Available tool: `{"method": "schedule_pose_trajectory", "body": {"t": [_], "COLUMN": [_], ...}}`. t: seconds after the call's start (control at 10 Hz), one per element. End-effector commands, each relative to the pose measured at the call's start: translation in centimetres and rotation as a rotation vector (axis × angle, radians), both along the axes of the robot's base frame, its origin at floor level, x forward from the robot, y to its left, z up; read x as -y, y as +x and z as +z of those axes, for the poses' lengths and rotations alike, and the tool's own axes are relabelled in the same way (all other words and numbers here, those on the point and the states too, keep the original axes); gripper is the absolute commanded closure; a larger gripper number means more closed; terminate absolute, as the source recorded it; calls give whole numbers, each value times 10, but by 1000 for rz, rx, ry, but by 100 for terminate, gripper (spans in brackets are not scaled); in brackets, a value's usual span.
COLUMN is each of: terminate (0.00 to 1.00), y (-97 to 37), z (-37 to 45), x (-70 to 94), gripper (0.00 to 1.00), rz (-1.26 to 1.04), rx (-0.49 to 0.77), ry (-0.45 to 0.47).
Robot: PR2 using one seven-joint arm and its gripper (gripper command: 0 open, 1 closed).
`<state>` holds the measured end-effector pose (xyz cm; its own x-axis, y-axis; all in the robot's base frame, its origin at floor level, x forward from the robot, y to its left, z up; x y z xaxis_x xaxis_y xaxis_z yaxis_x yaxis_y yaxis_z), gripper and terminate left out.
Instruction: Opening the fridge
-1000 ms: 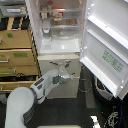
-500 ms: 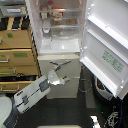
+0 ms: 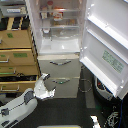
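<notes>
Pulled back toward seven o'clock, gripper off fridge; fingers' state unclear; door wide open.

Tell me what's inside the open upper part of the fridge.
The fridge shows white shelves holding a few small items, too blurred to identify, with an orange-red patch on the upper shelf. The two lower drawers are shut, so their contents are hidden.

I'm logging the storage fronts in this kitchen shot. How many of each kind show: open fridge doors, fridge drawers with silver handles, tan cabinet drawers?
Open fridge door: 1
Fridge drawers with silver handles: 2
Tan cabinet drawers visible: 4
Total: 7
</notes>
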<state>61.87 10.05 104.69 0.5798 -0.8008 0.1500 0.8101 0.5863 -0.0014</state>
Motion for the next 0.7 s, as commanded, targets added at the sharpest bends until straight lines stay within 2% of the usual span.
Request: {"method": "schedule_pose_trajectory", "body": {"t": [0.1,0.3,0.4,0.6,0.7], "terminate": [0,0,0,0,100], "y": [-264,-259,-255,-256,-258], "z": [-11,-21,-40,-55,-65], "x": [-273,-274,-272,-271,-272], "gripper": [0,0,0,0,0], "rz": [590,606,639,634,632], "rx": [56,65,49,62,82], "ry": [-169,-173,-128,-141,-155]}}
